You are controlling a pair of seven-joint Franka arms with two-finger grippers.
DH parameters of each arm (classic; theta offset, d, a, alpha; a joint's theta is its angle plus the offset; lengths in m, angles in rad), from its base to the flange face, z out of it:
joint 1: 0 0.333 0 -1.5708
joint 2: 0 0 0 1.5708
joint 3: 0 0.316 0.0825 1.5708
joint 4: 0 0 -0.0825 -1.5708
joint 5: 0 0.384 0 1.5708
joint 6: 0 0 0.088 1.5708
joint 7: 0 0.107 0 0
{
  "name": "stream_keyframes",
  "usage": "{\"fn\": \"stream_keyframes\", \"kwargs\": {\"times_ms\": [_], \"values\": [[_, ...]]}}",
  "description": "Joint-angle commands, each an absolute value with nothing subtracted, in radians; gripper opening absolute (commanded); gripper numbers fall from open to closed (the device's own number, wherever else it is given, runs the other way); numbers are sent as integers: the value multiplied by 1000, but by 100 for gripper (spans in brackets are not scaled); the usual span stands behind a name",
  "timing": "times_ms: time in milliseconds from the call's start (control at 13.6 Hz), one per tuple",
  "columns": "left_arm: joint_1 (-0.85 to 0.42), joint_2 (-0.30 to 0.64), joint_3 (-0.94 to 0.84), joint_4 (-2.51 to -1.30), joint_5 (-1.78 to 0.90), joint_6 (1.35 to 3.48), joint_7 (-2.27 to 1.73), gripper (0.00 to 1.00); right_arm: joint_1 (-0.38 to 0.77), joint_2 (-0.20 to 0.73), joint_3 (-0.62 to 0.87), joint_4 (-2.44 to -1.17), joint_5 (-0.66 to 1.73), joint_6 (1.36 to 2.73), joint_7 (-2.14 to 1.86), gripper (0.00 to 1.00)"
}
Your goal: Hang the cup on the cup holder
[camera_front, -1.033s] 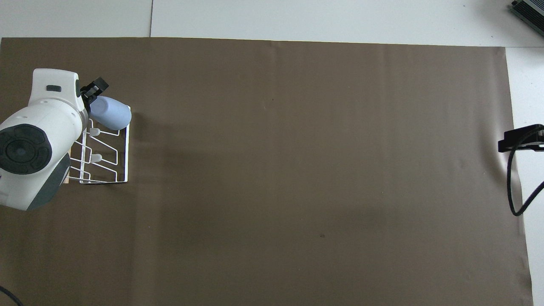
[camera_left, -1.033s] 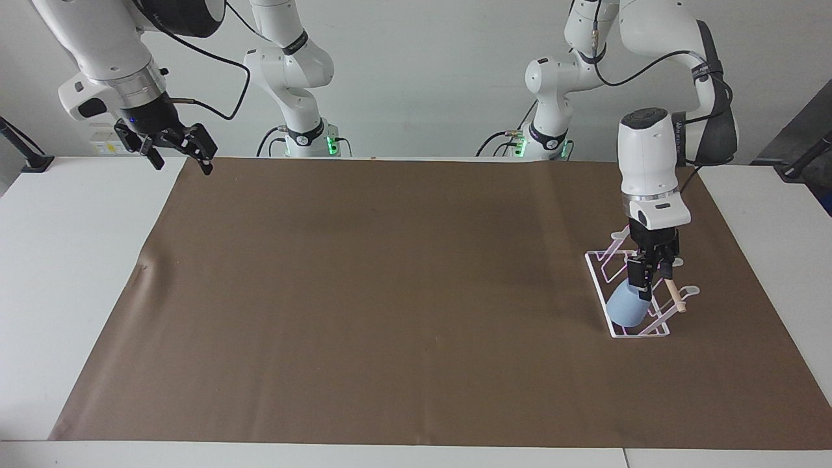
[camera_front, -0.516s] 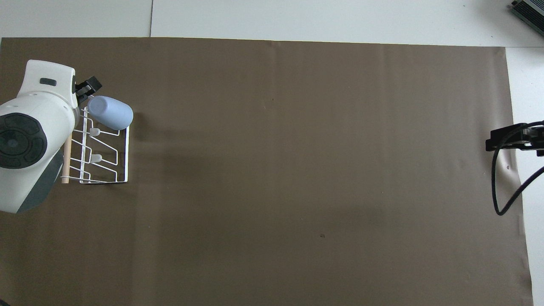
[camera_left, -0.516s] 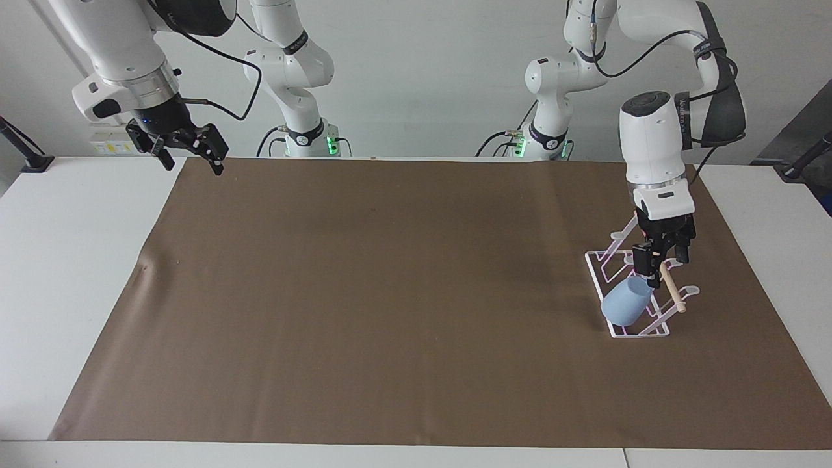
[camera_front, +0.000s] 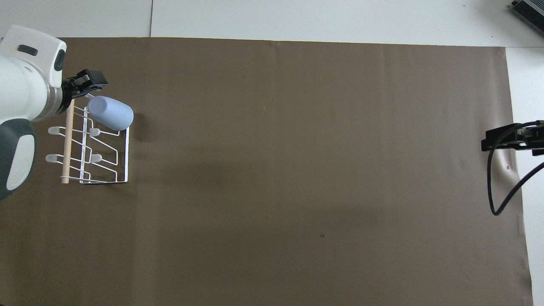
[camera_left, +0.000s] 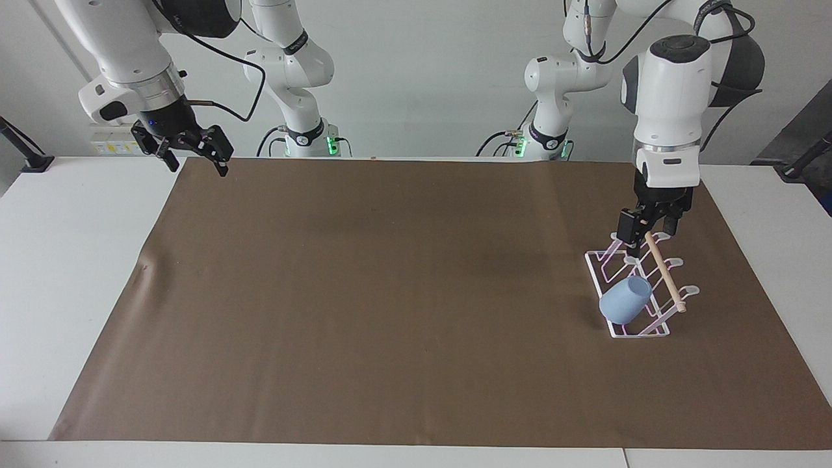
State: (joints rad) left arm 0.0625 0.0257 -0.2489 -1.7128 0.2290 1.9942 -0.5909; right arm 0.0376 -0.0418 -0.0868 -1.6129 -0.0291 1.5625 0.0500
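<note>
1. Near the left arm's end of the tabletop, on the brown paper sheet, stands the cup holder, midway between the edge by the robots and the edge away from them. I read the task as essentially done.
2. Left arm: since a second ago it has let go of the cup and risen. The left gripper now hangs over the end of the holder away from the robots, jaws parted and holding nothing.
3. Right arm: it waits above the middle of its side of the tabletop. The right gripper has crept slightly toward the paper's edge, jaws spread and empty.
4. The cup sits tilted on a slanted loop at the holder's end away from the robots, closed bottom up toward the wooden rod. It has barely shifted since release, so I judge the hang stable.
5. View differences: the facing view shows clear air between gripper and cup, and the cup's outside. The overhead view shows the cup overhanging the base outline and two free loops; there the gripper looks just beside the cup, which misleads.
</note>
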Motion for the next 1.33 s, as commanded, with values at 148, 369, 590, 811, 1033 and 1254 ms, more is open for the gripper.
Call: {"fn": "stream_keyframes", "kwargs": {"times_ms": [148, 369, 590, 811, 1033, 1254], "values": [[74, 34, -230, -1556, 91, 1691, -215, 100, 58, -51, -78, -1632, -61, 1603, 71, 100], [127, 29, -229, -1513, 5, 1530, -71, 100, 55, -49, -80, -1631, -52, 1589, 60, 100], [129, 28, -229, -1505, 3, 1470, -5, 100, 43, -45, -81, -1600, -45, 1510, 45, 100], [127, 26, -235, -1488, -18, 1440, 9, 100, 38, -43, -87, -1601, -46, 1532, 12, 100], [110, 11, -233, -1496, -25, 1424, 17, 100, 40, -44, -89, -1603, -46, 1532, 14, 100], [45, -8, -177, -1497, -20, 1436, 20, 100, 43, -44, -89, -1603, -46, 1532, 18, 100]]}}
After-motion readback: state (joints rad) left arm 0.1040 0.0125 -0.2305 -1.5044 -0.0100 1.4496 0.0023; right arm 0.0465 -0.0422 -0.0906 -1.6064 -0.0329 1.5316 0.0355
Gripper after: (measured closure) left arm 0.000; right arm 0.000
